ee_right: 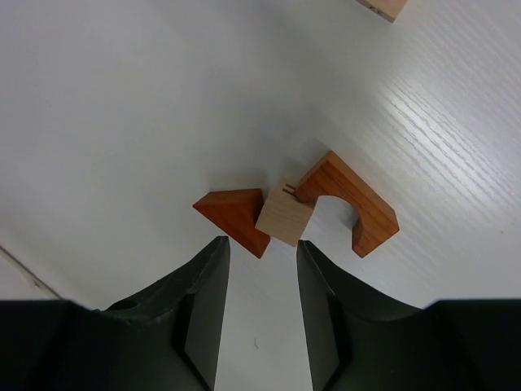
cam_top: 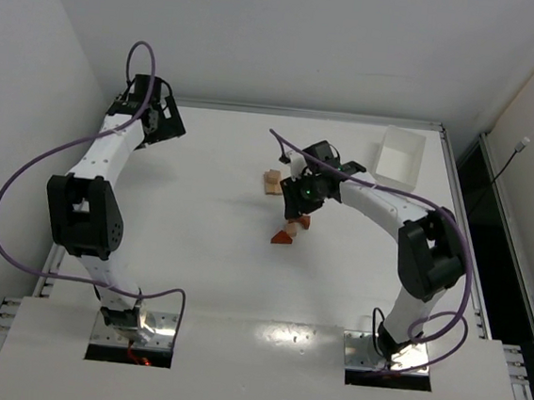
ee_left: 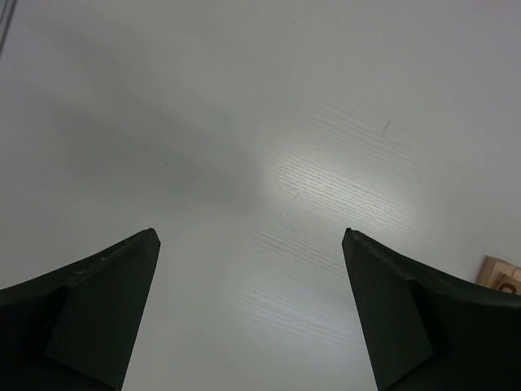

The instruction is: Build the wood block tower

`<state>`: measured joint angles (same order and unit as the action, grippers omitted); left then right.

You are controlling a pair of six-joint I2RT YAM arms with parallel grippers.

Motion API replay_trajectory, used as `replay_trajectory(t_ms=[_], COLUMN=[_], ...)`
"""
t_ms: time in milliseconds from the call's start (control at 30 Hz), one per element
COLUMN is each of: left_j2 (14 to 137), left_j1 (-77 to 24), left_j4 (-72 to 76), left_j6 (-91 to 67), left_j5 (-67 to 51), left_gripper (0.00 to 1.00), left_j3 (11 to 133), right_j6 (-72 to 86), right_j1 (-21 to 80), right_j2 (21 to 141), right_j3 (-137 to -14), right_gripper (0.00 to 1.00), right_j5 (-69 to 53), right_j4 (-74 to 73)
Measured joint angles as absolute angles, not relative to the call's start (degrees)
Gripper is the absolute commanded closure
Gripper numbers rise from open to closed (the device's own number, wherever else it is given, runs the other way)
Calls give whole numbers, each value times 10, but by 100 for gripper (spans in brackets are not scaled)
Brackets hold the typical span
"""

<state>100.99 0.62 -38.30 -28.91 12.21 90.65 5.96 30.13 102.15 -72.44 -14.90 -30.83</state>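
In the right wrist view a reddish-brown triangular wedge (ee_right: 236, 216), a light tan cube (ee_right: 285, 221) and a reddish-brown arch block (ee_right: 350, 199) lie touching on the white table. My right gripper (ee_right: 262, 244) is open and empty, just short of the wedge and cube. From above it (cam_top: 296, 208) hovers over these blocks (cam_top: 287, 234). More tan blocks (cam_top: 272, 182) lie just beyond; one shows at the top edge of the right wrist view (ee_right: 383, 6). My left gripper (cam_top: 166, 122) is open and empty at the far left, over bare table (ee_left: 251, 236).
A white rectangular tray (cam_top: 399, 154) stands at the back right. A tan block (ee_left: 501, 273) peeks in at the right edge of the left wrist view. Walls close the table at the back and sides.
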Motion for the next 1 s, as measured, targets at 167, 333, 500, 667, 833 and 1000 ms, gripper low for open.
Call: replay_trajectory(t_ms=[167, 333, 500, 667, 833, 1000], left_j2=[1008, 1008, 1006, 1000, 999, 999], left_j1=[7, 7, 7, 7, 7, 7], left_j4=[-383, -385, -386, -388, -388, -387], left_j6=[-287, -287, -287, -288, -288, -288], left_j5=[122, 119, 118, 118, 118, 118], left_gripper=[6, 6, 6, 6, 6, 5], left_j3=[907, 906, 899, 890, 889, 889], right_j6=[125, 159, 172, 178, 180, 180], right_j1=[302, 304, 305, 309, 318, 325], right_j2=[1018, 1016, 1017, 1026, 1049, 1066], right_j3=[-712, -688, -682, -682, -684, -685], right_gripper=[61, 54, 53, 53, 51, 49], right_j5=[-135, -105, -72, -56, -56, -55], right_j4=[-300, -301, -305, -301, -300, -300])
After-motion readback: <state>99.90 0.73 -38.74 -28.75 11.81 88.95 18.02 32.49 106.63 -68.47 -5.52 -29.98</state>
